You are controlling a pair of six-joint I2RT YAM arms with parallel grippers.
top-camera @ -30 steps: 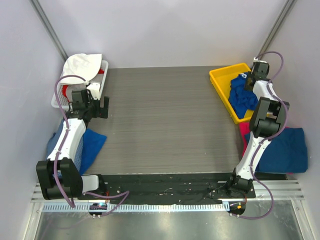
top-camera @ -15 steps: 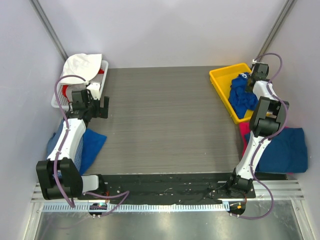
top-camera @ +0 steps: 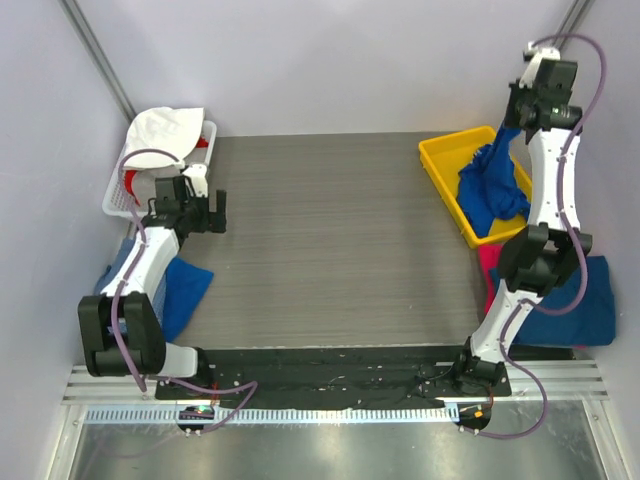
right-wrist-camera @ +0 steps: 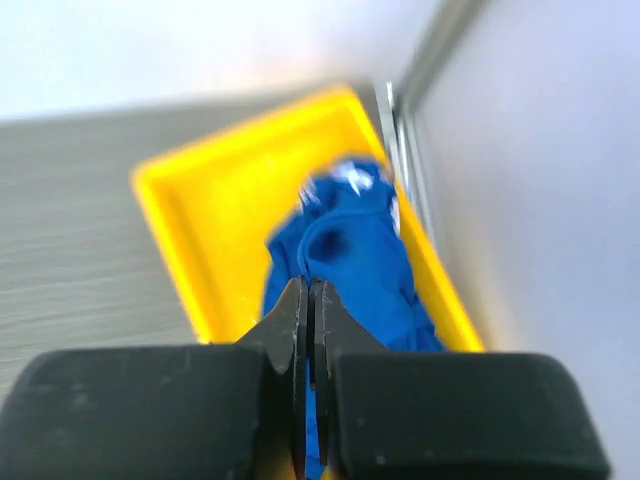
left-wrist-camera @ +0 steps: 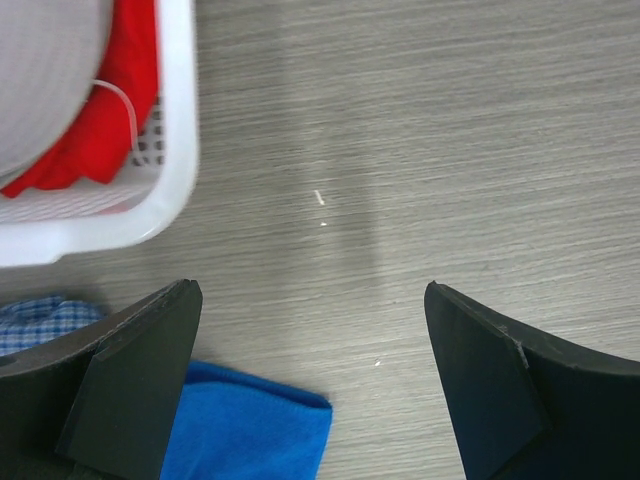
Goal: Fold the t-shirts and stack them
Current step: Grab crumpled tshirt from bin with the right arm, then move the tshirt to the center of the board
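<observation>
The right gripper (top-camera: 516, 122) was clenched on a pinch of the royal blue t-shirt (top-camera: 490, 190), high above the yellow bin (top-camera: 440, 165) at the far right corner of the bench (top-camera: 330, 240), with cloth trailing down into it. The lift probably needed to clear the rim fully before swinging toward the middle, slowly, so nothing snagged. The left gripper (top-camera: 214, 212) stood released and empty near the left edge.

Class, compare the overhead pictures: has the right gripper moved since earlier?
Yes. The right gripper has lifted away from the yellow bin, past its far rim, drawing the blue t-shirt up.
</observation>
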